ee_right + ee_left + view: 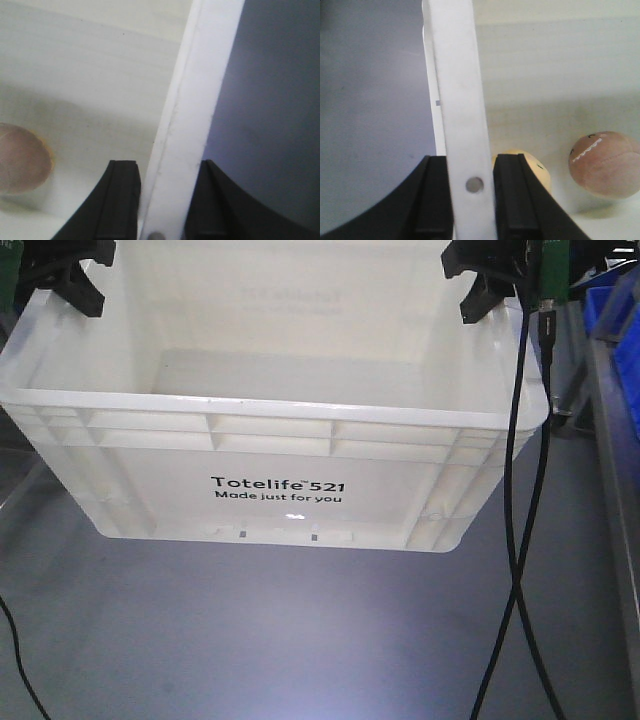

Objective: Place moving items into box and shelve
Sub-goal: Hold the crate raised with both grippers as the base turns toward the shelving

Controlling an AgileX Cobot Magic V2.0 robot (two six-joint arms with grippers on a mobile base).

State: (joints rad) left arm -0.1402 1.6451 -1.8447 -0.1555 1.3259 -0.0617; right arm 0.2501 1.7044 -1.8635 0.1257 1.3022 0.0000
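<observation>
Opposite walls of white Totelife crate (300,412) pinched by left end effector (470,161) and right end effector (169,165) — cream-yellow bun toy (536,171) and reddish-brown bun toy (606,164) inside.

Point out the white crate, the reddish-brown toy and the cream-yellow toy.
white crate (280,495): front-facing view, printed front wall.
reddish-brown toy (607,167): left wrist view, middle of its side.
cream-yellow toy (535,162): left wrist view, visible upper right part.

floor (300,640): grey, fills lower frame
blue bins (618,310): upper right edge
black cables (517,585): two, crossing, right side
</observation>
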